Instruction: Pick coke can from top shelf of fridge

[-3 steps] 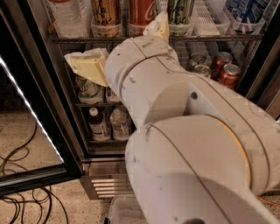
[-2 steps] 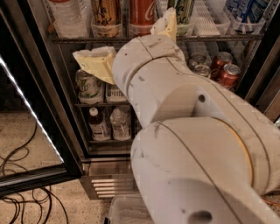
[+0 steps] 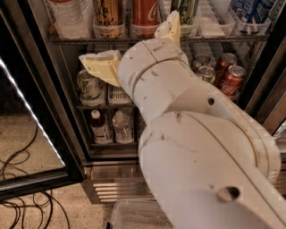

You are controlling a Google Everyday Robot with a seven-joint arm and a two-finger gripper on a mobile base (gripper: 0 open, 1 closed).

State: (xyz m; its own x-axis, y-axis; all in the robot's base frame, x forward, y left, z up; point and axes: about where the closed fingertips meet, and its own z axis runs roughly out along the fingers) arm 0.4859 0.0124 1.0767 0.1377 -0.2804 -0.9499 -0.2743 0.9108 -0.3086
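Note:
The coke can point(image 3: 144, 12), tall and red with white script, stands on the top shelf point(image 3: 80, 40) of the fridge point(image 3: 67, 112), between a gold can point(image 3: 108, 11) and a green-and-white can point(image 3: 187, 8). Its top is cut off by the frame's edge. My gripper point(image 3: 128, 36) is just below and in front of the can, at the shelf's front edge. It is open and empty. One yellowish finger point(image 3: 100, 67) points left and the other point(image 3: 170, 27) points up, to the right of the can. My white arm hides the middle of the fridge.
The black-framed glass door point(image 3: 31, 120) stands open at the left. Short red cans point(image 3: 229, 76) lie on the middle rack at the right, small bottles point(image 3: 100, 127) stand below. Black cables point(image 3: 18, 179) lie on the floor. A clear bin point(image 3: 134, 214) is at the bottom.
My gripper and arm have shifted a little to the right, closer to the top shelf's front. The cans have not moved.

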